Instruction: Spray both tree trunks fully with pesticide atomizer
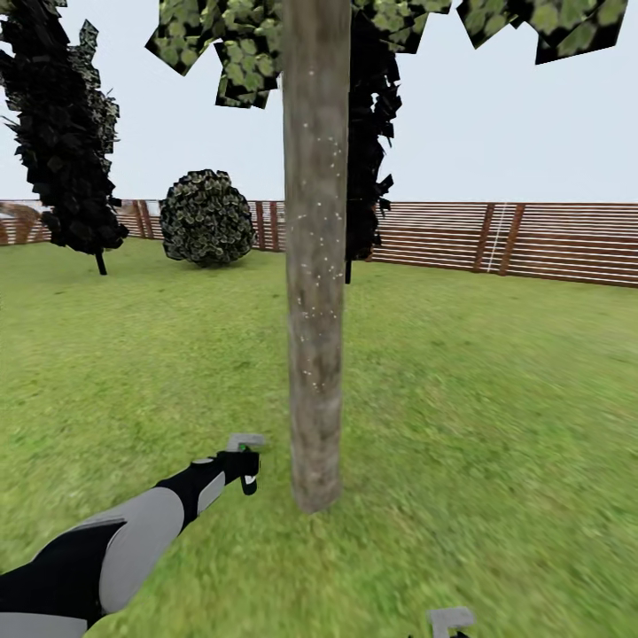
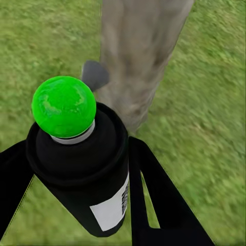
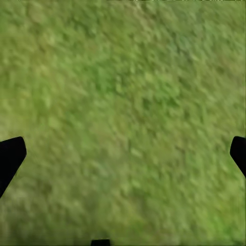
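Left gripper point(image 2: 77, 169): closed about the black body of the pesticide atomizer point(image 2: 82, 169), one finger point(image 2: 154, 195) seen along each side of the bottle. A green ball-shaped cap was noted on its top and a white label on its flank. In the head view the left gripper point(image 1: 241, 468) was held low, just beside the foot of the tree trunk point(image 1: 315, 266) and apart from it.

Right gripper point(image 3: 123, 154): spread wide and empty, only the tips of its fingers being shown at the frame edges over the lawn point(image 3: 123, 102).

Tree trunk: grey-brown, upright; white specks of pesticide point(image 1: 312, 221) were scattered over its middle and upper part. The lowest stretch near the grass was judged thinly covered or bare; the far side was hidden.

Surroundings: a dark cypress point(image 1: 71, 151), a round bush point(image 1: 206, 217) and a slatted fence point(image 1: 532, 239) were recorded behind.

Risks, as judged:
- Spray could be wasted on the grass, the nozzle's aim not being discernible.
- Coverage could be left incomplete, the trunk's back being unseen.
- The bottle could be knocked against the trunk, the gap being small.
- A second tree would remain to be found.
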